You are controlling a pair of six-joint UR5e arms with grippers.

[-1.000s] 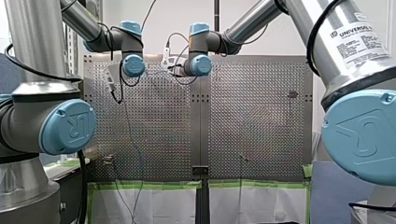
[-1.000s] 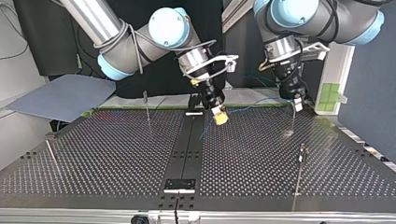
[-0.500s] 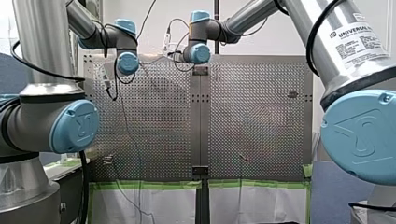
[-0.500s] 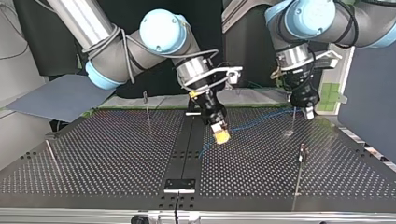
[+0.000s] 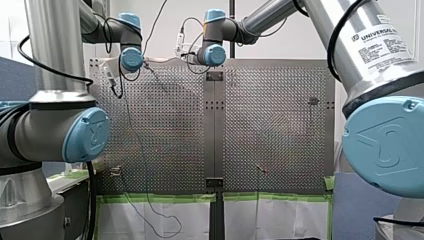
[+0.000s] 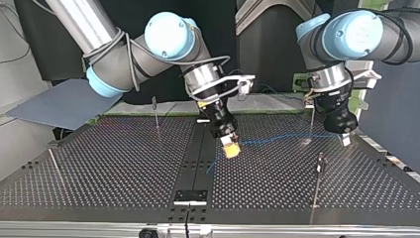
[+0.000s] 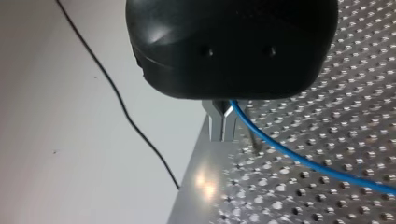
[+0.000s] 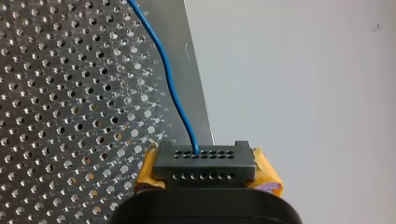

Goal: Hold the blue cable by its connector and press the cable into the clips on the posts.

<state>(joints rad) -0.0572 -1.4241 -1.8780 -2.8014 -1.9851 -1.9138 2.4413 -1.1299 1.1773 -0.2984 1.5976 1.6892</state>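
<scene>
In the top view you are seeing my right gripper [image 6: 231, 148] at centre frame with the connector [image 8: 204, 163] in it, the cable [image 6: 282, 137] running right to my left gripper [image 6: 345, 139], a post [image 6: 320, 166] standing lower right on the table [image 6: 124, 168].

My right tool [image 8: 208, 172] is clamped on the black connector [image 8: 204, 161] — its yellow pads [image 8: 267, 175] press against the connector's two ends. The connector's face shows two rows of small holes. The blue cable [image 8: 167, 74] leaves the row farther from the tool and runs ahead over the perforated desk [image 8: 70, 93], close to its edge — a plain pale surface lies beyond.
</scene>
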